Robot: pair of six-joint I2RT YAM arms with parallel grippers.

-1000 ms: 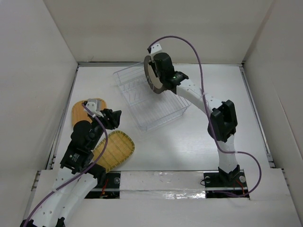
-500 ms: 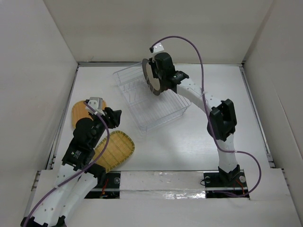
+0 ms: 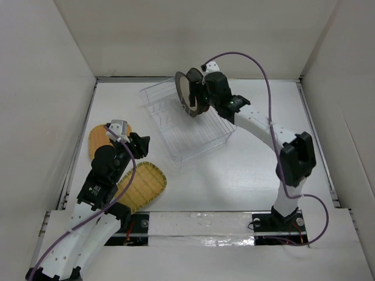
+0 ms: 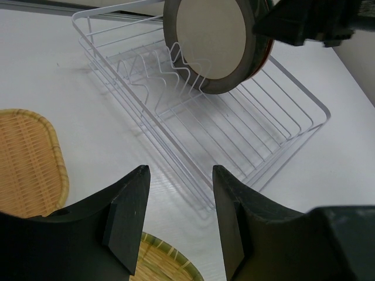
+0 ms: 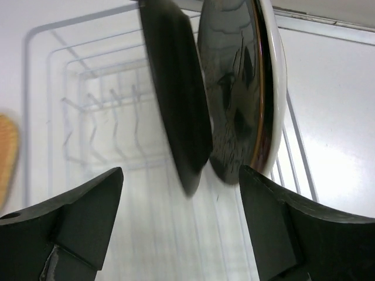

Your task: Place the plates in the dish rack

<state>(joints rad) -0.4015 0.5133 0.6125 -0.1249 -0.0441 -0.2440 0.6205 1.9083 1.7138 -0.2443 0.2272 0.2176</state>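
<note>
The clear dish rack [image 3: 186,140] lies at the middle back of the table. Three plates stand on edge at its far end: a dark grey plate [image 5: 176,99], a shiny dark plate [image 5: 234,88] and a white-rimmed one [image 5: 275,70] behind it. My right gripper [image 3: 205,93] hangs open just to their right, its jaws wide and off the dark grey plate. The yellow woven plate [image 3: 140,186] and the orange woven plate [image 3: 96,140] lie flat at the left. Between them my left gripper [image 3: 139,146] hovers open and holds nothing.
White walls close in the table on the left, back and right. The rack [image 4: 252,134] shows its upright prongs [image 4: 152,67] free in front of the standing plates [image 4: 214,44]. Both arm bases sit at the near edge.
My right gripper has let go of the dark grey plate and moved a little toward the near edge with jaws wide. The plate now stands in the rack. The left arm has barely moved.
</note>
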